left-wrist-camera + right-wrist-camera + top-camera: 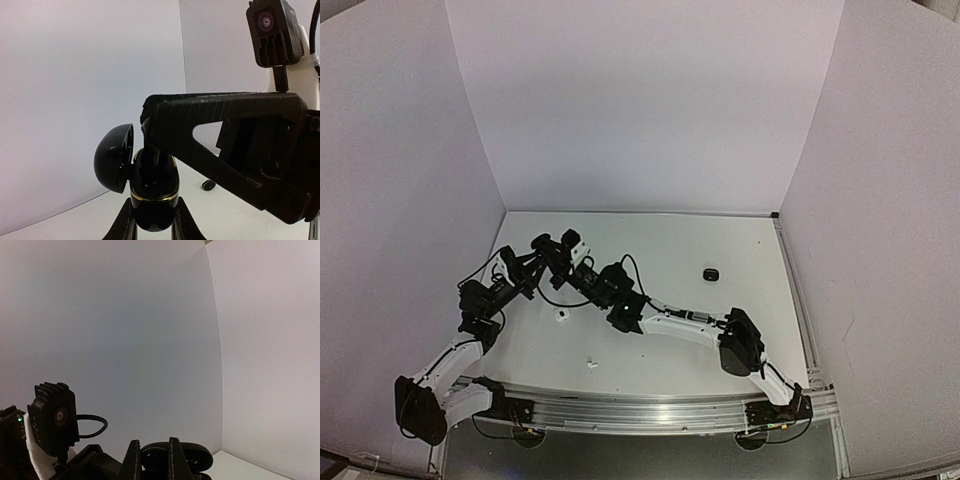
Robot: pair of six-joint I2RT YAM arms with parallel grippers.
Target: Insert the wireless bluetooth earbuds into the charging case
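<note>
Since the right gripper (148,122) had its fingers pressed together right over the mouth of the charging case (152,190), the step in hand looked like seating a bud in its well. Doing it well would call for a straight, gentle push down along the well, with the stem lined up before any force went in. The left gripper (152,220) pinched the case from both sides, low on its body, and held it upright above the table (740,240). That grip would need to be firm enough that the case could not twist or slip under the push. The lid (112,157) stood swung open to one side, so the right fingers would best stay clear of it, lest they knock it shut. A narrow dark shape between the right fingertips and the case opening was probably a black earbud (150,152), partway in, though black on black made it impossible to tell whether the fingers gripped it. The case was a glossy black rounded pebble with a thin gold band round its rim. On the table beyond lay a small black thing (710,273). Nearer the arms lay a tiny white speck (560,316) and a second white speck (590,363), each too small to name as bud or case.
</note>
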